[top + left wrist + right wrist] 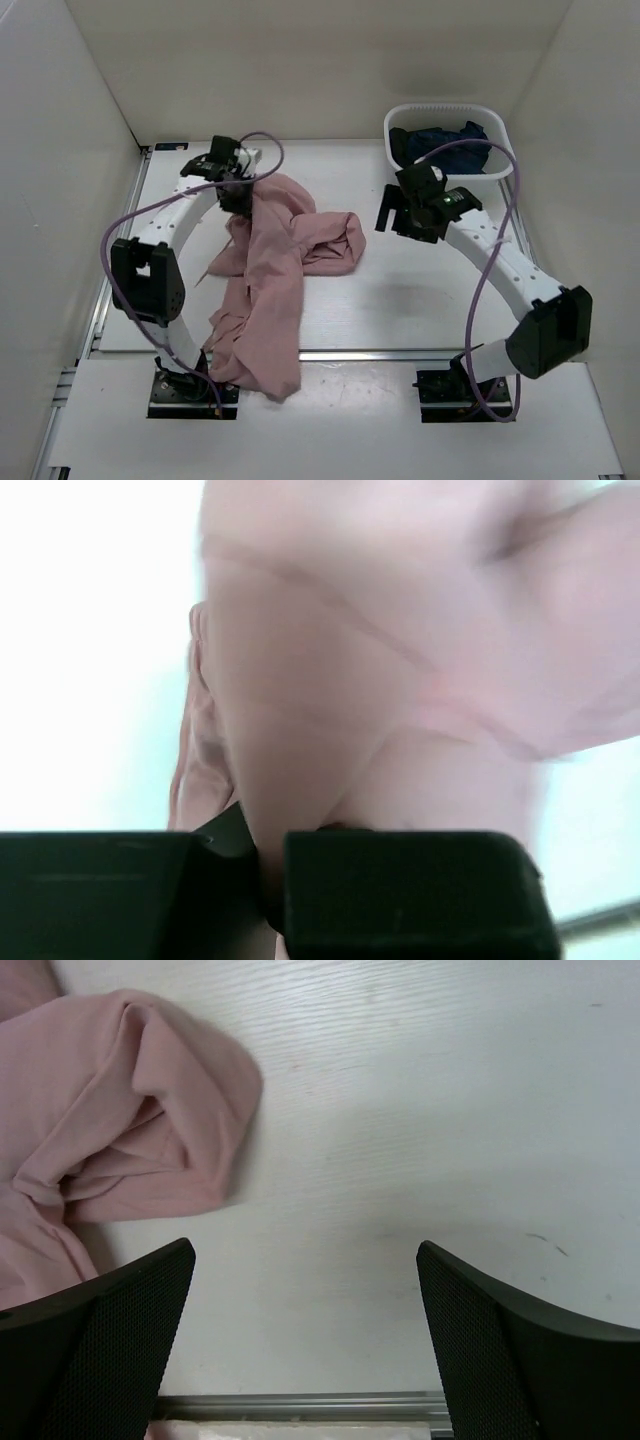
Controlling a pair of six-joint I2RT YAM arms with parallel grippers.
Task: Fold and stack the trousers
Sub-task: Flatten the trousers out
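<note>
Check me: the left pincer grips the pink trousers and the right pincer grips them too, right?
Not quite. The left pincer does grip the pink trousers, but the right pincer is open and empty, as the right wrist view shows.

Soft matt cloth trousers (pixel 270 270), wood-grained table (pixel 420 1090)

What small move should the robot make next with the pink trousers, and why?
Probably move the open right gripper left onto the bunched fold of the trousers and pinch it: the left gripper clamps one part, and the cloth lies crumpled.
</note>
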